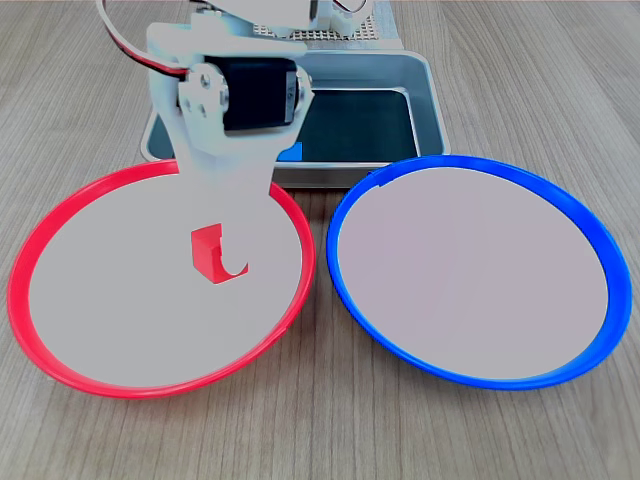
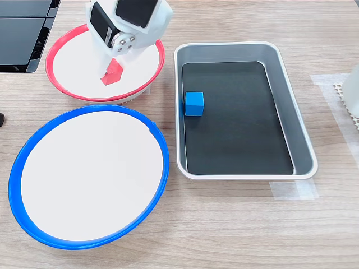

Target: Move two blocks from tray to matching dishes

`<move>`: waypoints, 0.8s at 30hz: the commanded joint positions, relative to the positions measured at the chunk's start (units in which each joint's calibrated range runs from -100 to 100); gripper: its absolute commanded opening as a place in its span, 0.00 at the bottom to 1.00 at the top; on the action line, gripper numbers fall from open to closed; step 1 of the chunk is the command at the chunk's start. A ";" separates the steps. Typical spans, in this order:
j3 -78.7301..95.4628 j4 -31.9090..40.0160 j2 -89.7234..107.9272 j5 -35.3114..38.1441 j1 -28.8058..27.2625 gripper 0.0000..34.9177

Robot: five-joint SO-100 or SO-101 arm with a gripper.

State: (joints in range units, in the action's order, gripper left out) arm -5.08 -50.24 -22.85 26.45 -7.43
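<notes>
My gripper (image 1: 220, 265) hangs over the red-rimmed dish (image 1: 100, 300), shut on the red block (image 1: 204, 252), which sits tilted between the white fingers just above the dish's pale floor. The second exterior view shows the same block (image 2: 113, 72) under the gripper (image 2: 112, 70), near the middle of the red dish (image 2: 73, 56). The blue block (image 2: 194, 103) rests on the black floor of the grey tray (image 2: 303, 147), near its wall facing the dishes. In the first exterior view only a corner of the blue block (image 1: 293, 153) shows behind the arm, inside the tray (image 1: 431, 100). The blue-rimmed dish (image 1: 470, 270) (image 2: 90, 174) holds nothing.
Dark flat equipment (image 2: 22, 33) lies at the second exterior view's top left. A strip of clear tape (image 2: 294, 190) is stuck by the tray's corner, and a white perforated plate (image 2: 349, 101) shows at the second exterior view's right edge. The arm's base plate (image 1: 345, 30) is behind the tray.
</notes>
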 commanded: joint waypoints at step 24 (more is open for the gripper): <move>40.63 -4.27 33.38 24.91 -0.14 0.70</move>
State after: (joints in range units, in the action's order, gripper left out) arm 33.58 -57.01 10.06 49.60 -7.70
